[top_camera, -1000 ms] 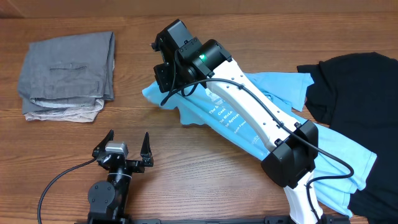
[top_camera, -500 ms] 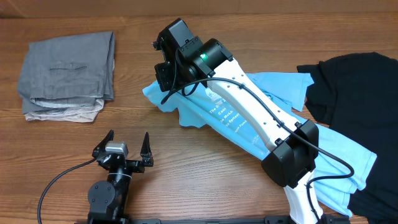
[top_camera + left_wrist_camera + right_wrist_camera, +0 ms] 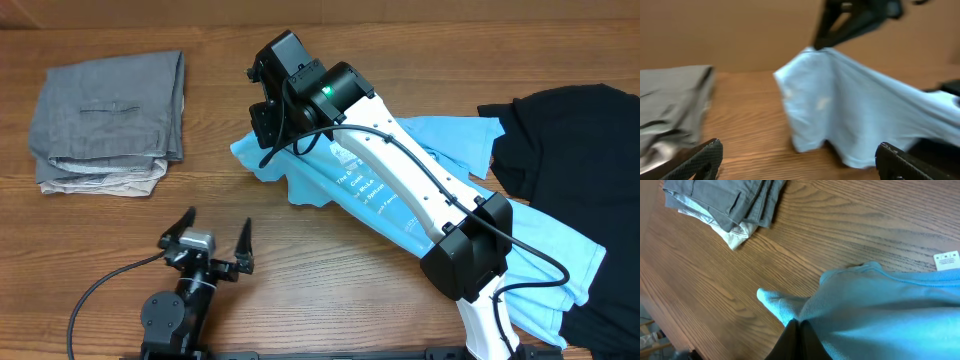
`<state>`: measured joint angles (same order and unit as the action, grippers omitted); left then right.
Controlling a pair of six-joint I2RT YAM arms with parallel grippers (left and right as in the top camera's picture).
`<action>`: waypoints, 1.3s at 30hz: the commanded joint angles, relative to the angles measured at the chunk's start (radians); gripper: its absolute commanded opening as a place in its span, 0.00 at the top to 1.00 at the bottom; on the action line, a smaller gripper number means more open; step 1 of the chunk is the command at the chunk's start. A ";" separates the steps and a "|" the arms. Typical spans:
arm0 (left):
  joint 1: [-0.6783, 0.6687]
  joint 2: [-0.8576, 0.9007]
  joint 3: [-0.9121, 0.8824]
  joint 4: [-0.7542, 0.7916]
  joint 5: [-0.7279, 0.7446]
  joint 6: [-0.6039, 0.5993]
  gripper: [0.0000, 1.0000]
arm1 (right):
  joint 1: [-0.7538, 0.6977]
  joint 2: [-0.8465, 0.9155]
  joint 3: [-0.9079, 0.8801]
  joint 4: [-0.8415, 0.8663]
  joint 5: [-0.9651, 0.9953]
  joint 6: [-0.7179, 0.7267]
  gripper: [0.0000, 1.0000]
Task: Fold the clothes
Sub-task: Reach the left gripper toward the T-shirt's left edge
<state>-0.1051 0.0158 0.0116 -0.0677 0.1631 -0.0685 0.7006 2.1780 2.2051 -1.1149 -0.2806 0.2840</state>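
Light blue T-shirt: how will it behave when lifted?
Probably floppy: the light blue T-shirt drapes like a tent from the right end effector pinching its edge. Likely light: one pinch holds the fold up. The rest would probably drag on the table.

Light blue T-shirt [image 3: 445, 140] lies crumpled, running diagonally from the middle of the counter [image 3: 330, 290] to the lower right, with its white lettering face up. Its upper-left edge is pinched in the clamped jaws of the right gripper [image 3: 798, 332] and raised, the fabric draping down. Black garment [image 3: 565, 130], plain and rumpled, lies at the right edge, touching the T-shirt's right side.
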 commanded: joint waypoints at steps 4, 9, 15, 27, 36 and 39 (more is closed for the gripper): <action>-0.006 0.119 0.192 -0.159 0.098 0.089 0.00 | 0.004 -0.008 0.026 0.005 -0.012 0.001 0.96; -0.006 0.401 0.539 -0.400 0.016 0.152 0.00 | -0.018 -0.008 0.026 0.002 -0.029 0.005 0.96; -0.006 0.834 0.900 -0.675 0.037 0.151 0.00 | -0.078 -0.008 0.026 0.001 -0.144 0.005 0.96; -0.002 1.435 1.100 -0.675 0.248 0.212 0.00 | -0.158 -0.008 0.026 -0.019 -0.215 0.001 0.96; 0.051 1.571 1.094 -0.509 0.387 0.356 0.11 | -0.159 -0.008 0.026 -0.028 -0.227 0.001 0.96; 0.068 1.607 1.094 -0.485 0.389 0.401 0.10 | -0.159 -0.008 0.026 -0.035 -0.245 0.001 0.95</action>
<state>-0.0547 1.5883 1.0885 -0.5667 0.5045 0.2428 0.5385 2.1780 2.2051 -1.1534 -0.4904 0.2871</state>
